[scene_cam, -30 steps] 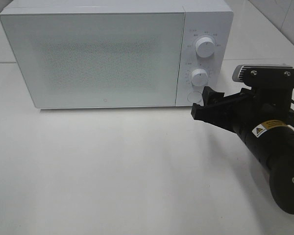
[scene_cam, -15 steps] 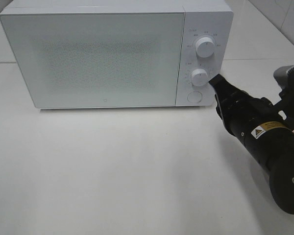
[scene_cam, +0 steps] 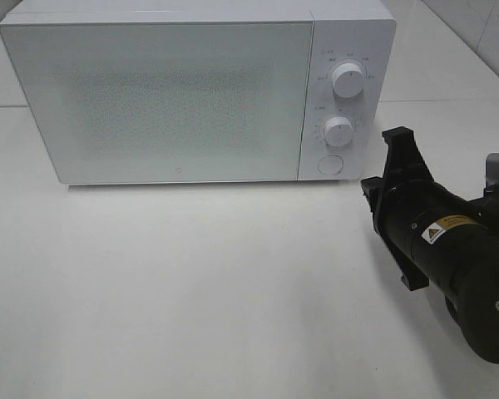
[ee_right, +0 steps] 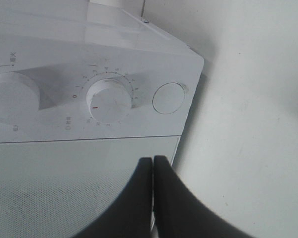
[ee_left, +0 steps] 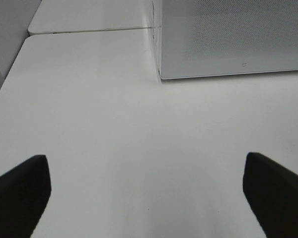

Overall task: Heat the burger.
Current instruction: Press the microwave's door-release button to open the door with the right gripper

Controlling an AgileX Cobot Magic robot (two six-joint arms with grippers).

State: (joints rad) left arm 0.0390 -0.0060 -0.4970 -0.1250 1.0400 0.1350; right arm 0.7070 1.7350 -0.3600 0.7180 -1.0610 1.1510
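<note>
Right wrist view: right gripper [ee_right: 153, 161] fingers pressed together, nothing between them, aimed at the microwave [ee_right: 139, 54] panel near the round button [ee_right: 168, 97]. This is probably a blunt tip for pushing the door release. Door [scene_cam: 158, 100] is closed. Left gripper [ee_left: 144, 163] is spread wide and empty over the table [ee_left: 114, 99]. Burger is not visible anywhere; it may be behind the frosted door, and its appearance cannot be judged.

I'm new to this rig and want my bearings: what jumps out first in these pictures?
A big white microwave, door shut, fills the back of the white table, with an upper dial, a lower dial and a round button on its right panel. The black right gripper, fingers pressed together, points at that panel from the right.
</note>
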